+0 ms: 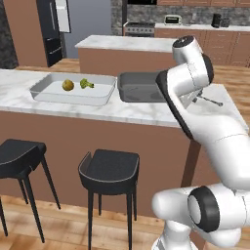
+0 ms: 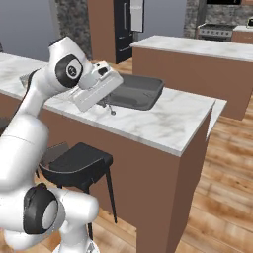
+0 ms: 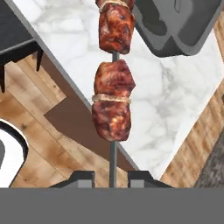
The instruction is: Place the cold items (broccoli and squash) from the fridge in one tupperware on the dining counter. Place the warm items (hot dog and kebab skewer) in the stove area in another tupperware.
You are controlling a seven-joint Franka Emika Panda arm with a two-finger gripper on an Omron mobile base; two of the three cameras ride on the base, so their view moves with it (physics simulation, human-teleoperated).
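Claw (image 3: pixel 112 177) clamped on kebab skewer (image 3: pixel 112 94) shaft; skewer extends straight out from fingertips, over tabletop (image 3: pixel 175 100) edge.

White marble dining counter (image 1: pixel 146 111), clear tupperware (image 1: pixel 73 90), dark grey tray (image 1: pixel 139 88) resting on it

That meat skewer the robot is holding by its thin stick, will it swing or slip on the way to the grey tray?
Probably stiff: the kebab skewer runs straight out from the gripper without sagging. It may twist or slide, since the fingers pinch just a thin rod while the meat chunks sit further out. Set in the dark grey tray, it seems unlikely to roll far.
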